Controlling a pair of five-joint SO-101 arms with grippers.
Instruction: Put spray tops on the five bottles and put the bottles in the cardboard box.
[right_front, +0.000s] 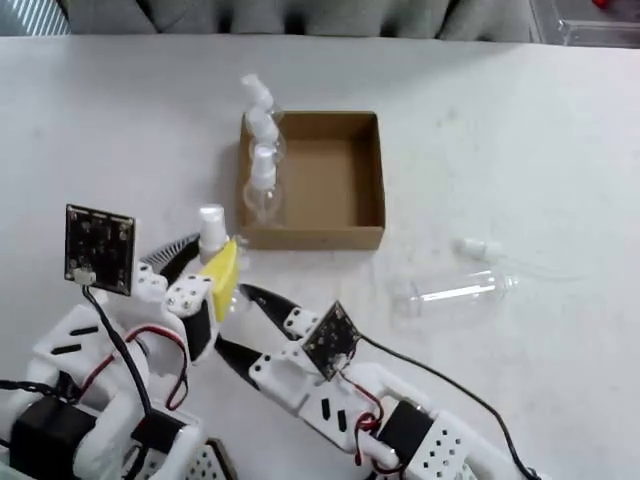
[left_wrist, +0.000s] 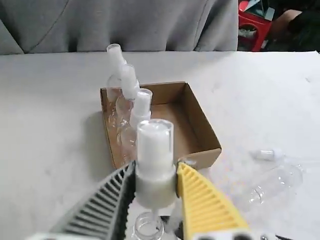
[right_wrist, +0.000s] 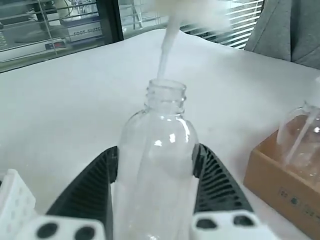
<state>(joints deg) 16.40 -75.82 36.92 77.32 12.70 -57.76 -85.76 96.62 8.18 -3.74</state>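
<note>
My left gripper (left_wrist: 155, 187) is shut on a white spray top (left_wrist: 155, 160), held upright just outside the cardboard box (right_front: 380, 175), near its front left corner. The top's dip tube (right_wrist: 162, 60) hangs into the open neck of a clear bottle (right_wrist: 155, 150). That bottle stands upright, with my right gripper (right_wrist: 155, 160) shut on its body directly beneath the top. Three capped bottles (right_front: 262, 185) stand in a row along the box's left wall. A bare bottle (right_front: 455, 292) lies on its side to the right of the box, with a loose spray top (right_front: 478, 246) just behind it.
Both arms (right_front: 330, 390) crowd the table's front left, close to the box's front wall. The box's right half (right_front: 335, 180) holds nothing. Grey fabric hangs behind the table's far edge (left_wrist: 150, 25).
</note>
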